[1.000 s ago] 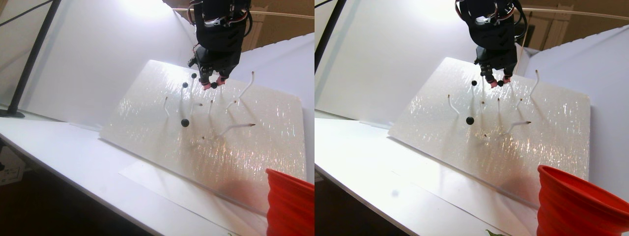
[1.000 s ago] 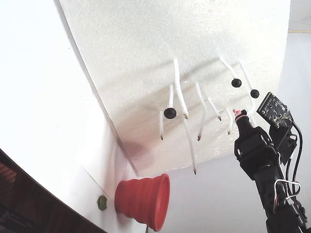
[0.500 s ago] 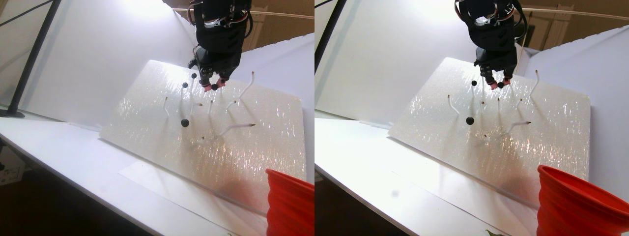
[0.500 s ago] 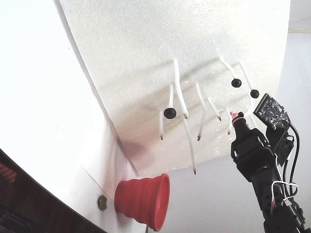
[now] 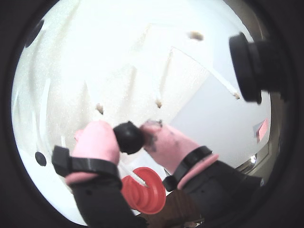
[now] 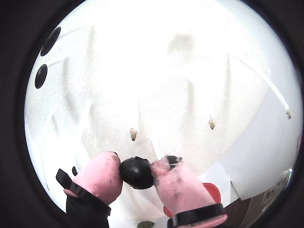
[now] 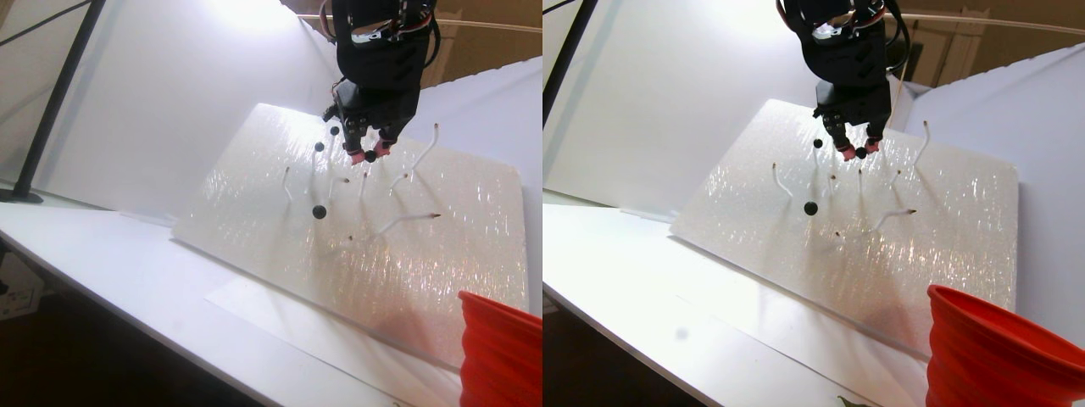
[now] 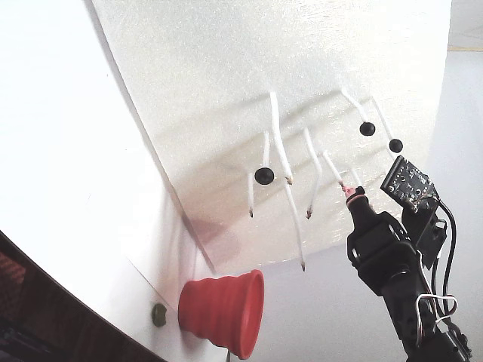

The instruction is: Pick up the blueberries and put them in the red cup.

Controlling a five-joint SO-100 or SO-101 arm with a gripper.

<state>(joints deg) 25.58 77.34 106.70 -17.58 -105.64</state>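
Gripper now sits lower and further from the board than a second ago, pink pads pinching one glossy black blueberry — looks plucked off its stem, so next is carry to the red cup. Other blueberries remain on thin white stems sticking out of the glittery tilted board. Cup is ridged plastic with a wide rim, well apart from the gripper.

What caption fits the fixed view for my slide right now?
Gripper shut on one blueberry beside bare white stems, three berries unpicked, red cup waiting below.
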